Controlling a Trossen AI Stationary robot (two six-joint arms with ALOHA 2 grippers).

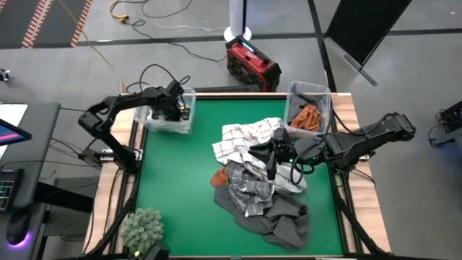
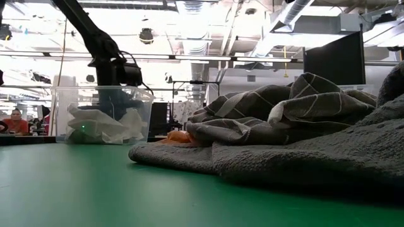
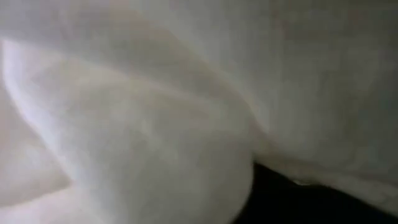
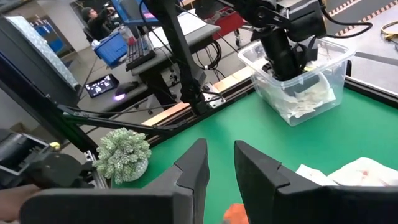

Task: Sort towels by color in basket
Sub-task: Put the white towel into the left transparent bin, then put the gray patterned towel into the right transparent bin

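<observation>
The left gripper (image 1: pixel 172 108), jaws closed, sat inside a clear bin (image 1: pixel 189 97) of white towels (image 2: pixel 101 123). The right gripper (image 4: pixel 219 163), jaws partly open and empty, hung over the towel pile (image 1: pixel 260 195). A fuzzy green clump (image 1: pixel 142 227) lay at the table's corner.

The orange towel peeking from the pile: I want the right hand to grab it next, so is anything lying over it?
Yes. The checked towel and grey towels cover most of the orange towel; only its edge shows.

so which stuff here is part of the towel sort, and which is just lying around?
Job:
- towel pile mid-table: checked, grey, white, one orange
- left bin with white towels, left gripper down in it
- right bin with orange towels
- right gripper over the pile

Not part of it:
- fuzzy green clump at the table corner
- red box on the floor
</observation>
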